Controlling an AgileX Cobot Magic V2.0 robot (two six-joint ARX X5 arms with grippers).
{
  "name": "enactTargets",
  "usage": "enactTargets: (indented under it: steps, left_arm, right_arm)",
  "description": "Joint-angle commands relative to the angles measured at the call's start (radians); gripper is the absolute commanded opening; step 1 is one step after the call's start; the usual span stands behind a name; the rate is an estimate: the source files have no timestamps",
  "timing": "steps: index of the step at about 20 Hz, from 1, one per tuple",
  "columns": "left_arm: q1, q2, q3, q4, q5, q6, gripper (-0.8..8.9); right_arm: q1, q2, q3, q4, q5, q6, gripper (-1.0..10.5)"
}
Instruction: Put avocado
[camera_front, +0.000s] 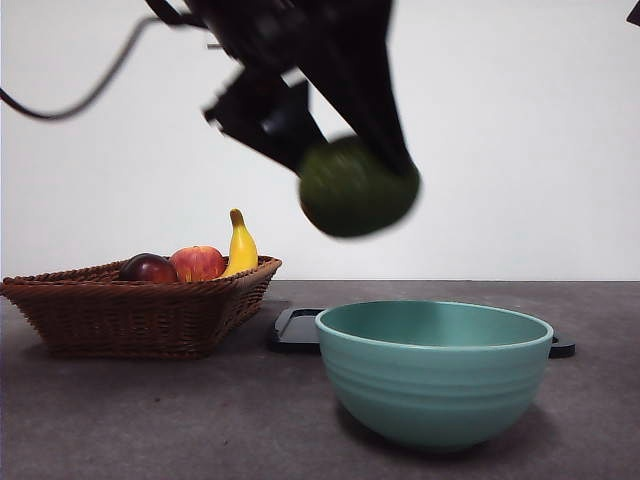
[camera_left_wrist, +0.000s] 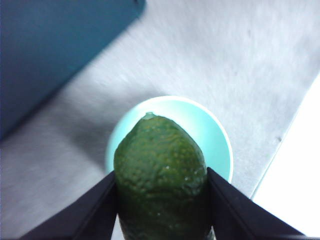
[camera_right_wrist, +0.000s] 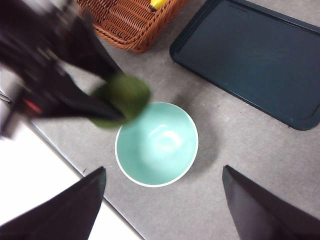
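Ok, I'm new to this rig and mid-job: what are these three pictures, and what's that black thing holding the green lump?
It is a two-armed table robot; each arm ends in a gripper of two black jaws. One picture looks level across the table; the other two come from cameras on the wrists. The left gripper is shut on the avocado, carried in the air above the green bowl, which is empty. The right gripper waits open, looking down on that bowl. Also on the table: a wicker basket holding a dark red fruit, an apple and a banana, plus a dark tray.
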Motion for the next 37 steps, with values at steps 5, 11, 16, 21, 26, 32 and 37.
enactTargets:
  steps: [5,11,16,21,26,32,37]
  left_arm:
    - [-0.075,0.168,0.020,0.121,-0.054,-0.006,1.73]
    - [-0.089,0.268,0.020,0.146,-0.095,0.002,1.73]
    - [-0.095,0.305,0.020,0.165,-0.097,0.006,1.87]
    - [-0.106,0.304,0.023,0.161,-0.096,0.005,3.39]
    - [-0.109,0.285,0.070,0.108,-0.096,-0.012,3.42]
    - [-0.084,0.166,0.117,0.047,-0.097,-0.018,3.42]
    - [0.023,-0.008,0.116,-0.008,-0.097,-0.021,3.41]
  right_arm:
    - [0.008,0.006,0.019,0.008,0.004,0.000,3.7]
    - [0.008,0.007,0.019,0.008,0.003,0.000,3.7]
    - [0.008,0.007,0.019,0.008,0.003,-0.001,3.7]
    - [0.008,0.007,0.019,0.008,0.004,-0.001,3.7]
    - [0.008,0.007,0.019,0.008,0.004,-0.001,3.7]
    - [0.008,0.007,0.019,0.008,0.004,-0.002,3.7]
    - [0.008,0.007,0.019,0.008,0.004,-0.004,3.7]
